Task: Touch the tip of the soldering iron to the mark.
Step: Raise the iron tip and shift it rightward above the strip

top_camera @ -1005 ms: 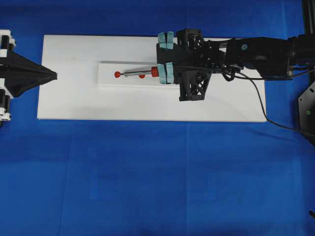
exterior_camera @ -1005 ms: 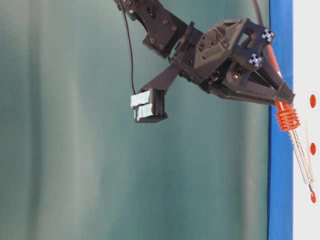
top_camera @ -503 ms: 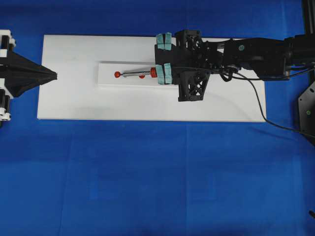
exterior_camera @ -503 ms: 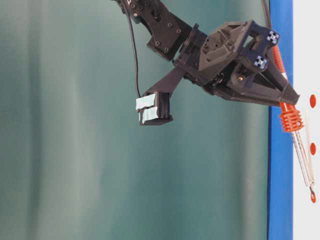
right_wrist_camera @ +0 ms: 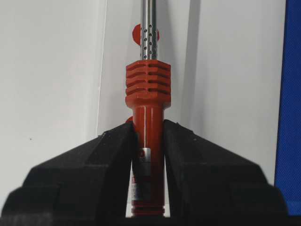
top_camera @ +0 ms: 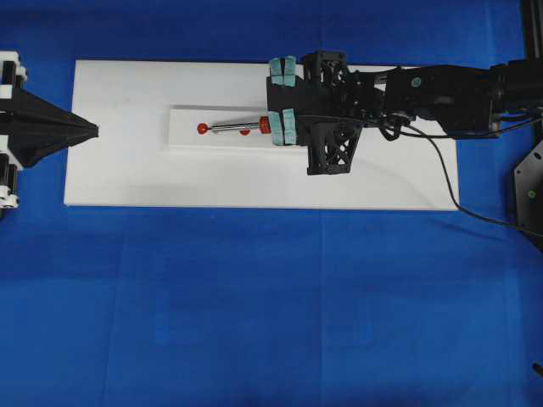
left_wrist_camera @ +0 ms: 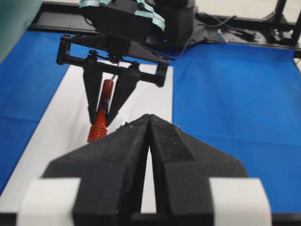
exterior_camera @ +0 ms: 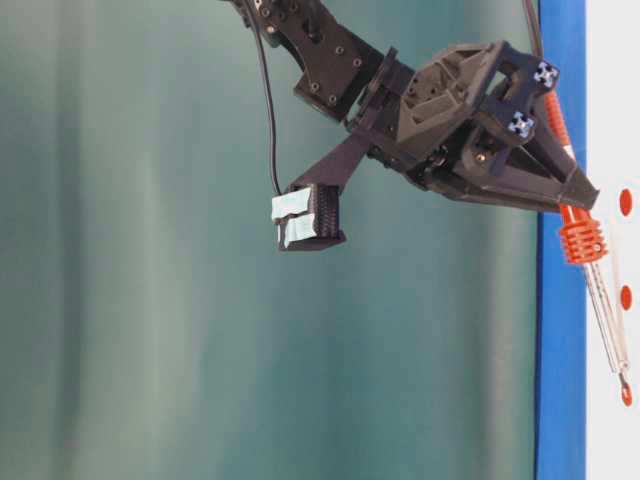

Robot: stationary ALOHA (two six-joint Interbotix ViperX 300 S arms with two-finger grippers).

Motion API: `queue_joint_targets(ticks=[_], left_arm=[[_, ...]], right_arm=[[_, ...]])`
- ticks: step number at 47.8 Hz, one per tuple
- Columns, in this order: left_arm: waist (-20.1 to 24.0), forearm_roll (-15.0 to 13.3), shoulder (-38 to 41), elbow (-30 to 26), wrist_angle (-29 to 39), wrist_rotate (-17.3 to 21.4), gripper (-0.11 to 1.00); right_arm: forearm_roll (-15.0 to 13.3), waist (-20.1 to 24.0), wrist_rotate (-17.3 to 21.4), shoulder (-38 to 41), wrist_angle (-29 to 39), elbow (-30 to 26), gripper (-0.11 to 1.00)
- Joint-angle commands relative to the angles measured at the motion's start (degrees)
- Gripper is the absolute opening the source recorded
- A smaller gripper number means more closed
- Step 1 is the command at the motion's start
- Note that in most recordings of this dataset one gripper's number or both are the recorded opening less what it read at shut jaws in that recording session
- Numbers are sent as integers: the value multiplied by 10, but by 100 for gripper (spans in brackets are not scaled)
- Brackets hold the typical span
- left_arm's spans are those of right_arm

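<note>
Right gripper [right_wrist_camera: 148, 141] clamped on the soldering iron [top_camera: 242, 127], tip resting at the far outer dot [top_camera: 203, 128], past the mark [top_camera: 245, 131] under the shaft. Left gripper [left_wrist_camera: 149, 141] together, idle. Next: draw back, tip onto centre dot.

**Iron reaching past the middle mark**

A board [top_camera: 127, 178] is lying on the counter [top_camera: 254, 305], with a strip [top_camera: 182, 140] sitting on it. The soldering iron [top_camera: 242, 127] is lying along the strip, crossing beside the mark [top_camera: 244, 132], its tip reaching the leftmost dot [top_camera: 202, 129]. The right hand [top_camera: 283, 95] is sitting at its right end; the left hand [top_camera: 92, 131] is resting at the board's left edge.
</note>
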Motion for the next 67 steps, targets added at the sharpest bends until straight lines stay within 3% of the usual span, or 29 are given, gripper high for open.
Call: queue_joint_targets(ticks=[1, 35, 55, 67], left_arm=[[1, 0, 3, -5, -7, 0, 0], [1, 0, 2, -5, -7, 0, 0], [1, 0, 2, -6, -7, 0, 0], [1, 0, 2, -6, -7, 0, 0]], right_arm=[[2, 0, 1, -8, -2, -15, 6], [2, 1, 2, -12, 4, -15, 6], [-4, -2, 3, -128, 79, -39, 6], [-8, -2, 2, -143, 85, -42, 6]])
